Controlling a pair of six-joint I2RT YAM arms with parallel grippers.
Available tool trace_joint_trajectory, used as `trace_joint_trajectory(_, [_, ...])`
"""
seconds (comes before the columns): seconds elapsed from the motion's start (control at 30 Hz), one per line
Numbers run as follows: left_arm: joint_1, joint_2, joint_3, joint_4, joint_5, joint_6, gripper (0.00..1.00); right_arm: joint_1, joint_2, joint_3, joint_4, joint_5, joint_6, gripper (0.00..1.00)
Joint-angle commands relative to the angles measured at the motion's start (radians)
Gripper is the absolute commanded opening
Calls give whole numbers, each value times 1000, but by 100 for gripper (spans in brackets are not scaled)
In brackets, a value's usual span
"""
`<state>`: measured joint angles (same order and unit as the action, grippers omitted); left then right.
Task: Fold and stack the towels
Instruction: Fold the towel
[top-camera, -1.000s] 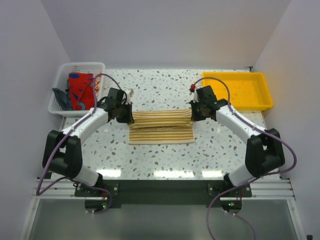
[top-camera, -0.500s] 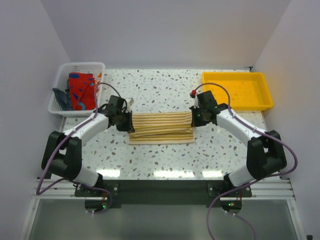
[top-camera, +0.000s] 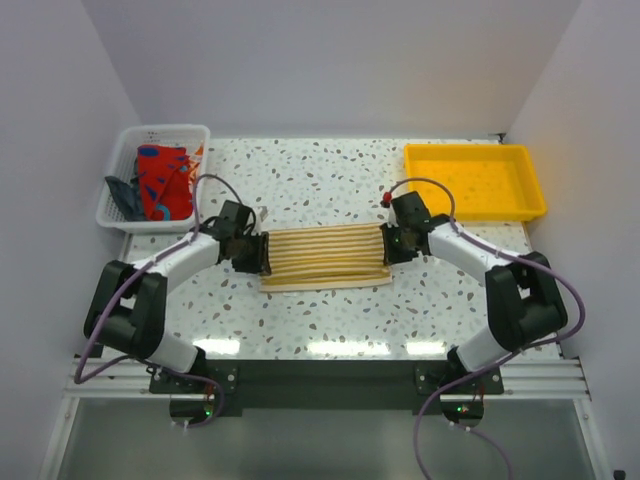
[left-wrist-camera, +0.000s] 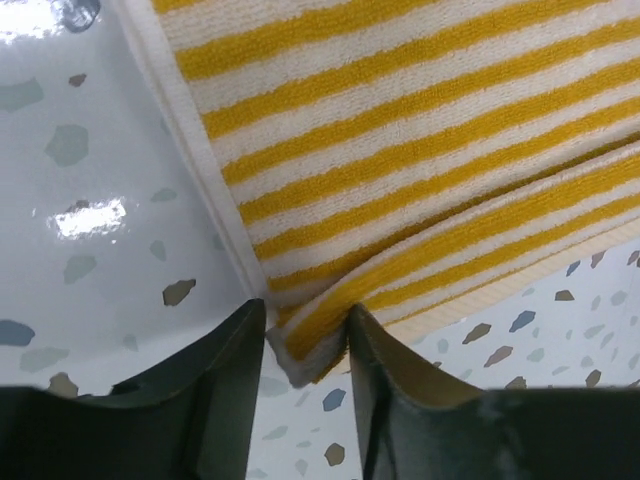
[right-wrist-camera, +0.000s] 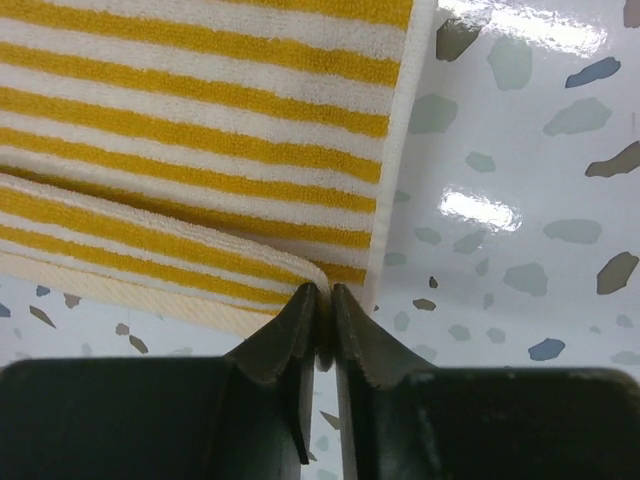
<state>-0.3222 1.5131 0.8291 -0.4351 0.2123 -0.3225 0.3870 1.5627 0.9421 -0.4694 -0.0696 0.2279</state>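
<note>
A tan-and-white striped towel (top-camera: 325, 255) lies folded on the speckled table between the two arms. My left gripper (top-camera: 258, 255) is at its left end. In the left wrist view its jaws (left-wrist-camera: 305, 340) stand apart around the folded corner of the towel (left-wrist-camera: 400, 130), with a gap on one side. My right gripper (top-camera: 388, 245) is at the right end. In the right wrist view it (right-wrist-camera: 325, 305) is shut, pinching the thin folded corner of the towel (right-wrist-camera: 200, 130). More towels, an orange-red one (top-camera: 160, 180) and a dark blue-grey one (top-camera: 122, 195), lie in the basket.
A white mesh basket (top-camera: 165, 130) stands at the back left of the table. A yellow tray (top-camera: 465, 149) stands at the back right. White walls close in on both sides and the back.
Both grippers have come down and toward the near edge with the towel's upper layer, which does not yet lie flat over the lower one. The left jaws have opened.
</note>
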Motion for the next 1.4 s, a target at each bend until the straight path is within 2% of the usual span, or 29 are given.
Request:
trace_joint_trajectory(0.0, [3,-122,-24,-36,-47,-12,46,7,-116,-8,-38,30,-5,17])
trace_joint_trajectory(0.03, [2,-151,-28,-40,-41,-18,53,18,-137,-12,-54,10,-6,22])
trace_joint_trajectory(0.07, [0,-212,-38,-43,-36,-26,56,23,-183,-26,-61,-1,-6,23])
trace_joint_trajectory(0.23, [-8,-379,-84,-68,-8,-75,65,62,-306,-107,-86,-93,28,25])
trace_joint_trajectory(0.33, [-11,-450,-116,-73,21,-104,66,67,-366,-169,-71,-144,71,25])
trace_joint_trajectory(0.43, [-12,-478,-130,-47,38,-141,66,67,-400,-183,-26,-121,100,25])
trace_joint_trajectory(0.5, [-15,-467,-117,-10,55,-168,65,67,-395,-169,3,-108,126,24])
trace_joint_trajectory(0.73, [-120,-334,-67,113,10,-228,45,67,-316,-161,152,-26,212,23])
trace_joint_trajectory(0.83, [-120,-271,-116,177,-22,-243,35,67,-277,-215,222,8,254,22])
trace_joint_trajectory(0.93, [-120,-229,-195,248,-62,-266,31,67,-238,-278,314,13,272,22])
trace_joint_trajectory(1.07, [-118,-197,-300,292,-119,-314,26,69,-207,-348,351,27,287,23])
trace_joint_trajectory(1.23, [-91,-202,-364,280,-188,-343,21,67,-239,-367,276,112,297,25])
trace_joint_trajectory(1.37, [-46,-234,-374,248,-203,-325,21,66,-318,-289,181,146,252,29])
